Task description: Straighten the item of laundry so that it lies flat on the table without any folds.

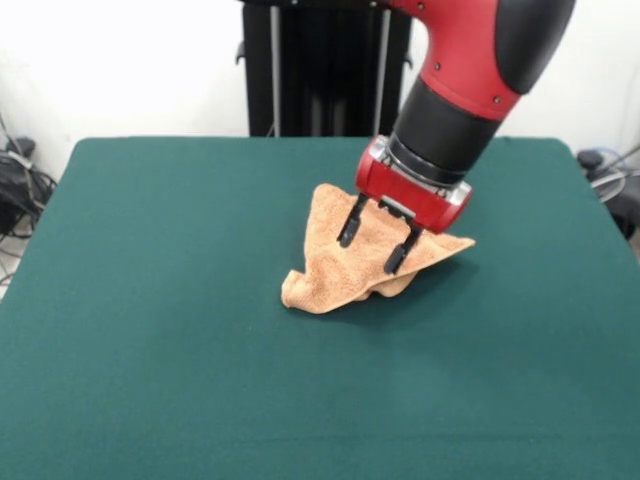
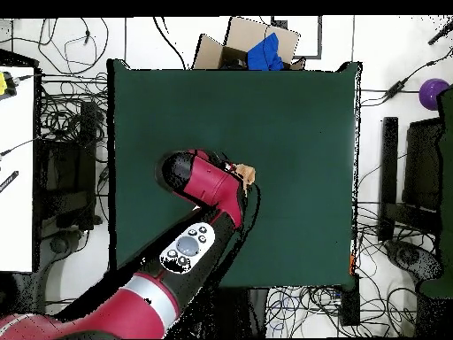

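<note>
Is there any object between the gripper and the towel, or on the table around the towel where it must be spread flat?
Nothing visible stands in the way. The gripper hangs open directly over the crumpled towel, its fingertips still above the cloth. In the front view, the green table around the towel carries no other object.

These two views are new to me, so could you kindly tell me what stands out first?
The red and black arm comes down over mid-table, its hand open, fingers spread above a crumpled orange-tan towel. All around lies the dark green table; overhead, the arm hides nearly all of the towel.
</note>
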`<state>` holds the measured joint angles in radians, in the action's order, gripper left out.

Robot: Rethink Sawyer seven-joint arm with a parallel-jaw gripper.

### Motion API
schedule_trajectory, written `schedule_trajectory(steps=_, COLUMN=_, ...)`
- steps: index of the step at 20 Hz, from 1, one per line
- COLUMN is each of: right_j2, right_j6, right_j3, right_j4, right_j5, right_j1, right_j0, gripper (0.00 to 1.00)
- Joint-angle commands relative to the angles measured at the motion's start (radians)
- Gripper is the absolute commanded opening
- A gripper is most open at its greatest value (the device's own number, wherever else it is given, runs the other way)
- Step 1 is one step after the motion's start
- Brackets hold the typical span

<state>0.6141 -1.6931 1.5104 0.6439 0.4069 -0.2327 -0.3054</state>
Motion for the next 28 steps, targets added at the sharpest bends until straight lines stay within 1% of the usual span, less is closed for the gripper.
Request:
schedule_trajectory(steps=1, right_j2=-0.213, right_j6=-0.224, right_j3=0.028, right_j4=0.022, right_j5=-0.06, right_j1=0.024, right_j0=0.044, gripper=1.0)
schedule_trajectory(steps=8, right_j2=-0.227, right_j6=-0.22, right_j3=0.036, right_j4=0.014, right_j5=-0.064, right_j1=0.01, right_j0=0.056, gripper=1.0)
schedule_trajectory(steps=16, right_j2=-0.211, right_j6=-0.251, right_j3=0.017, right_j4=0.02, right_j5=-0.033, right_j1=0.017, right_j0=0.036, gripper=1.0)
schedule_trajectory(steps=21, right_j2=-0.243, right_j6=-0.244, right_j3=0.024, right_j4=0.027, right_j5=-0.056, right_j1=0.014, right_j0=0.046, gripper=1.0)
schedule_trajectory(steps=28, right_j2=-0.195, right_j6=-0.247, right_j3=-0.003, right_j4=0.003, right_j5=-0.026, right_j1=0.056, right_j0=0.032, gripper=1.0)
